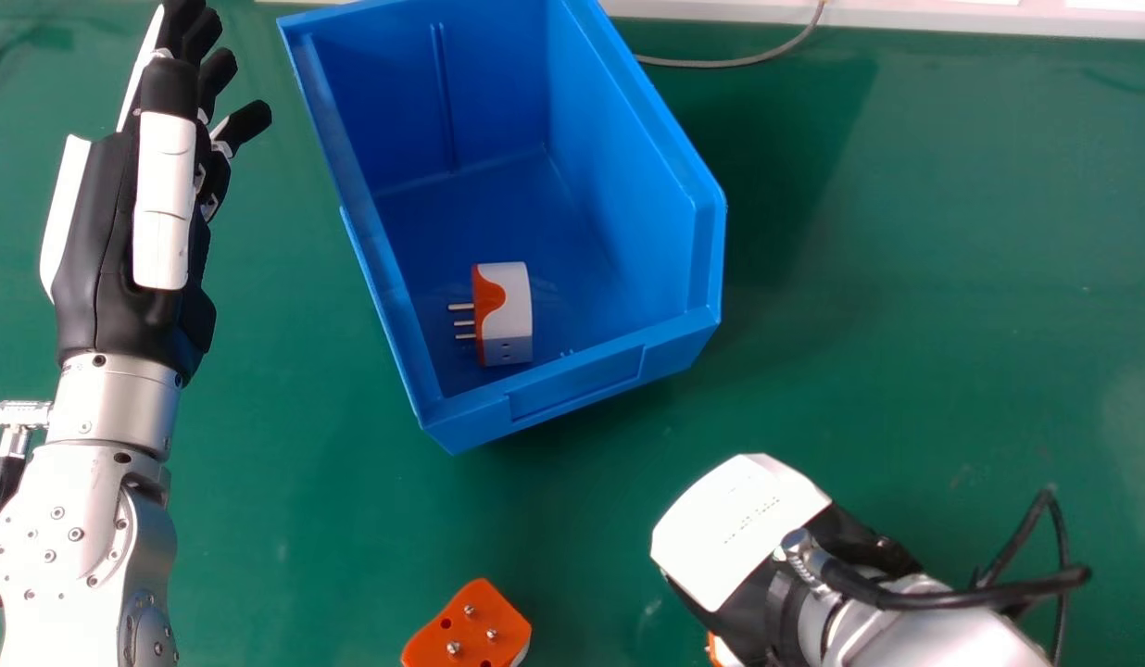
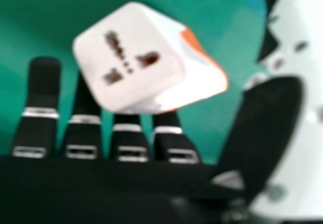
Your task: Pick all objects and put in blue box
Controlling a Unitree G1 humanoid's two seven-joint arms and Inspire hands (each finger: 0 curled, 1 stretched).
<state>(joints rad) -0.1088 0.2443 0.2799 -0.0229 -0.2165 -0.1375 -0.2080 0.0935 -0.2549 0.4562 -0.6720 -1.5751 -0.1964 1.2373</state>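
The left forearm (image 1: 81,556) runs up from the bottom edge of the head view along its left side, ending in the left hand (image 1: 109,232). Its fingers (image 1: 244,125) are extended and slightly spread, pointing away from the robot, with the straight thumb (image 1: 165,195) facing up. The right forearm (image 1: 943,630) enters at the lower right corner, and the right hand (image 1: 739,528) is angled inward, its white back uppermost. In the right hand view, its fingers (image 2: 44,82) lie straight, side by side, the thumb (image 2: 267,123) well apart from them.
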